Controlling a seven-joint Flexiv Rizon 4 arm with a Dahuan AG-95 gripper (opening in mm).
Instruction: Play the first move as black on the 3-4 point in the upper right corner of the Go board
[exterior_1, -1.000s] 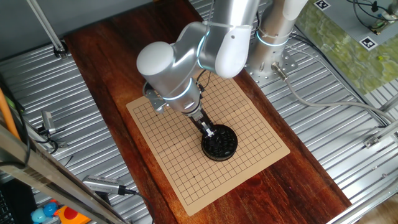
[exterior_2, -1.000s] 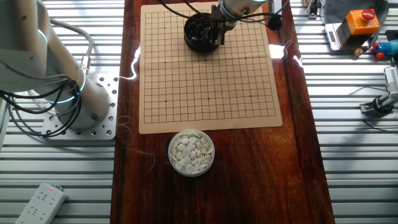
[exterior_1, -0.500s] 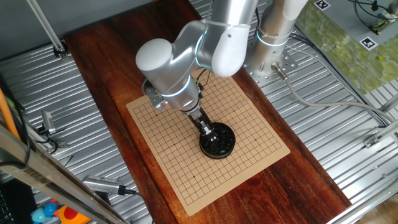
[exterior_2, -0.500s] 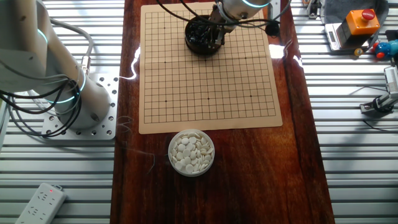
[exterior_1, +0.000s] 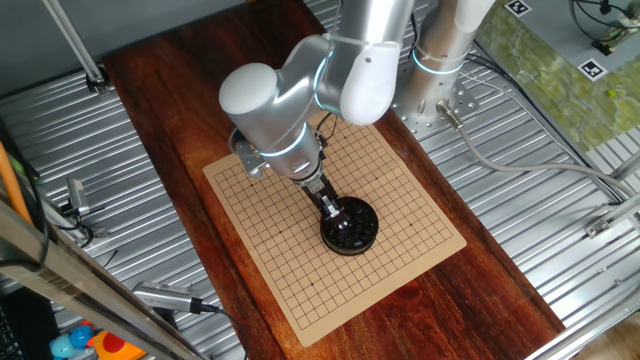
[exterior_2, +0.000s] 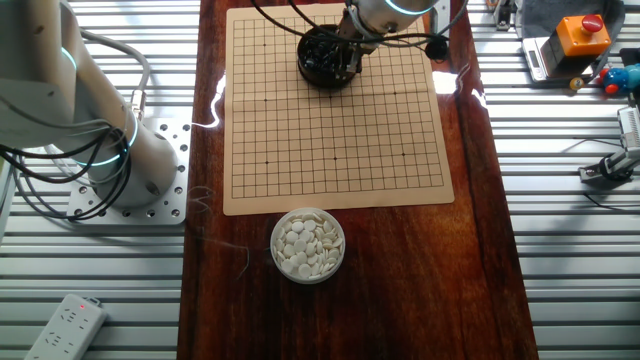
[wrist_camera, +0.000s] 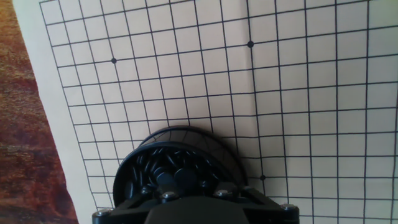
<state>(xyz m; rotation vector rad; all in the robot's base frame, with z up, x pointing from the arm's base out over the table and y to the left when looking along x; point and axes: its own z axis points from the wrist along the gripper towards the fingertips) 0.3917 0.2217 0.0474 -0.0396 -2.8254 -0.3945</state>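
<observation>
One large flat square tan board (exterior_2: 337, 105) printed with a fine black grid lies on the dark reddish wooden counter (exterior_2: 400, 270), and we take it as our landmark. On the board, near the edge farthest from the white stones and about midway along that edge, stands one round black bowl (exterior_1: 351, 229) filled with tiny glossy black round stones (wrist_camera: 163, 171). In the hand view the bowl sits close to the board's edge, with the counter showing just past it.

One silver robot arm (exterior_1: 300, 90) reaches over the board, and its two-finger gripper (exterior_1: 330, 207) points down into the bowl among the black stones. We cannot tell whether the gripper's jaws are apart or together, since the hand's own dark body covers them in the hand view and the fixed views are too small.

One round clear bowl of small white stones (exterior_2: 308, 244) rests on the counter just off the opposite edge of the board. We see no stone lying on the grid itself.
</observation>
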